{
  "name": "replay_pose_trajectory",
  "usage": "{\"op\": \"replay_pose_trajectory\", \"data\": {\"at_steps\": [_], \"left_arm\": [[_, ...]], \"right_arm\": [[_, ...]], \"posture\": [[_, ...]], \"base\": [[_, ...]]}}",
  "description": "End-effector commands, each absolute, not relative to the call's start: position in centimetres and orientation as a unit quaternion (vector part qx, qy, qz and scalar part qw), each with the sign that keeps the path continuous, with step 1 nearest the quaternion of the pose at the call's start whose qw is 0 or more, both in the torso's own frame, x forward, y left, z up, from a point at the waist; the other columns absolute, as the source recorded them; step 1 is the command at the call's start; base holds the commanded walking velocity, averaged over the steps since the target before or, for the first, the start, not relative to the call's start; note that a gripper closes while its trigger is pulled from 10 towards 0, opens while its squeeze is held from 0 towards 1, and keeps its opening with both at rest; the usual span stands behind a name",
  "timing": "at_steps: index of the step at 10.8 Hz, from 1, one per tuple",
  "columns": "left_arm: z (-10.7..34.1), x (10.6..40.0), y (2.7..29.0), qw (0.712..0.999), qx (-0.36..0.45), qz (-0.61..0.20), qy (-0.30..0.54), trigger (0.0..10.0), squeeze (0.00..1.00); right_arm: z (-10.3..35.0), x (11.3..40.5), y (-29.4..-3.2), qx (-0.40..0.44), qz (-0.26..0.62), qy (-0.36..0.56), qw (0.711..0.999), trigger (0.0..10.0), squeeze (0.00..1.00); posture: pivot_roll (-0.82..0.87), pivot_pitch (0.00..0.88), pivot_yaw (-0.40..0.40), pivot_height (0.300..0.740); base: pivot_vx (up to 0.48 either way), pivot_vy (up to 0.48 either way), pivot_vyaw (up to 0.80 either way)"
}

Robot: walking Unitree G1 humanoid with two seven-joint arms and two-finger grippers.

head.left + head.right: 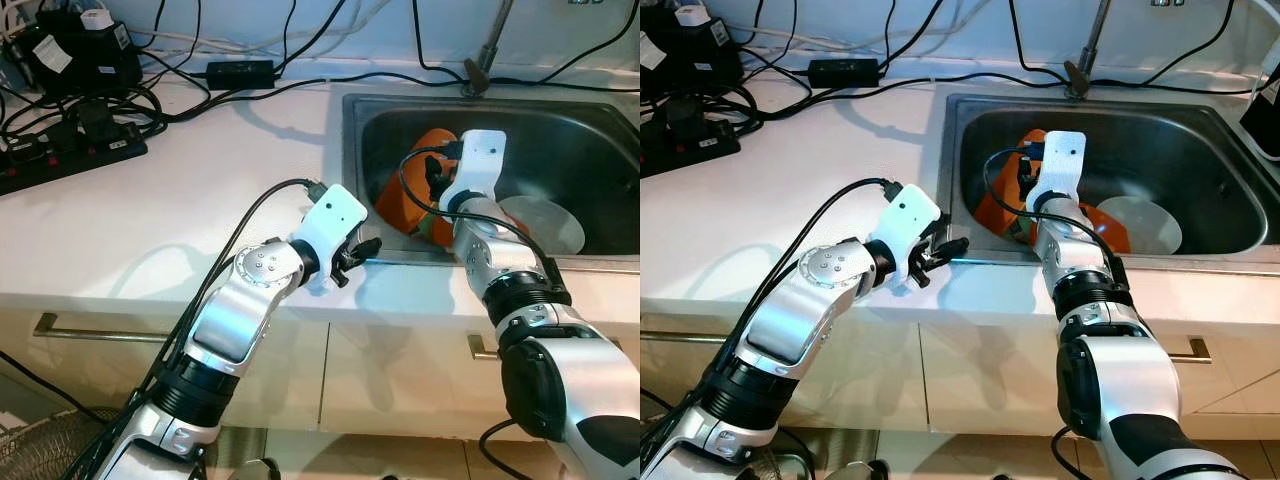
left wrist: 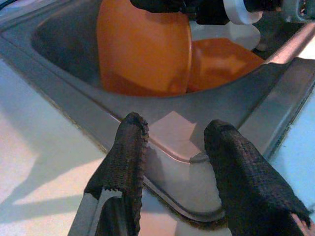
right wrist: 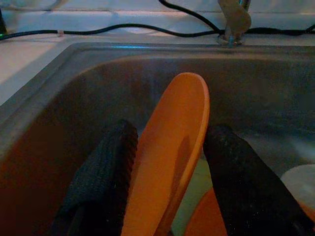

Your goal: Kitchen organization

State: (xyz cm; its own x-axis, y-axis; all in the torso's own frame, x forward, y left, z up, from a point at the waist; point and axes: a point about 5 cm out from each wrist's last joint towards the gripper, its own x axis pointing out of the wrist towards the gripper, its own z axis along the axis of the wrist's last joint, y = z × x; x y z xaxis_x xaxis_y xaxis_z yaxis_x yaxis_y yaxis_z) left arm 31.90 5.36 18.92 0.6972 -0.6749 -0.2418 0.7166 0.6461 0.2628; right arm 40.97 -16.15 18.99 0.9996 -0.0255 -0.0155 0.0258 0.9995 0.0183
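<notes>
My arms are showing silver shells with black joints and small screws on round caps; a black cable is looping into each white wrist housing. My left tool [image 1: 362,252] and right tool [image 3: 167,182] are wearing black woven-textured fingers [image 2: 125,162]

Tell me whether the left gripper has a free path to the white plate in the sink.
Probably not. The left gripper sits at the sink's near-left rim, while the white plate lies at the far right, with the right gripper, straddling an upright orange plate, between them.

Brushed metal sink [image 1: 560,140], smooth orange plastic plate [image 3: 170,147], cloth-textured fingers [image 2: 125,162].
</notes>
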Motion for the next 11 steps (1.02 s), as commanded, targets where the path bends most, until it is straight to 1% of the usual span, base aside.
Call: {"op": "replay_pose_trajectory", "data": {"at_steps": [1, 5, 9, 10, 11], "left_arm": [[18.7, 32.1, 5.4, 0.907, 0.169, -0.38, 0.068, 10.0, 0.0], [18.8, 32.2, 5.4, 0.907, 0.172, -0.378, 0.066, 10.0, 0.0], [18.9, 32.4, 5.4, 0.911, 0.171, -0.372, 0.06, 10.0, 0.0], [19.4, 32.9, 5.7, 0.921, 0.174, -0.348, 0.031, 10.0, 0.0], [20.9, 33.7, 6.2, 0.942, 0.163, -0.292, -0.034, 10.0, 0.0]], "right_arm": [[21.1, 41.3, -16.4, -0.009, -0.017, -0.027, 0.999, 10.0, 0.0], [22.3, 41.3, -17.1, -0.037, -0.038, -0.051, 0.997, 10.0, 0.0], [22.3, 41.2, -16.7, -0.026, -0.032, -0.062, 0.997, 10.0, 0.0], [23.1, 41.0, -16.4, -0.019, -0.021, -0.1, 0.995, 10.0, 0.0], [25.0, 40.3, -15.9, -0.015, 0.002, -0.17, 0.985, 10.0, 0.0]], "posture": [[0.22, 0.111, -0.03, 0.74], [0.21, 0.105, -0.031, 0.74], [0.21, 0.099, -0.031, 0.74], [0.21, 0.097, -0.03, 0.74], [0.2, 0.091, -0.031, 0.74]], "base": [[0.0, 0.0, 0.0], [0.0, 0.0, 0.0], [0.0, 0.0, 0.0], [0.0, 0.0, 0.0], [0.0, 0.0, 0.0]]}}
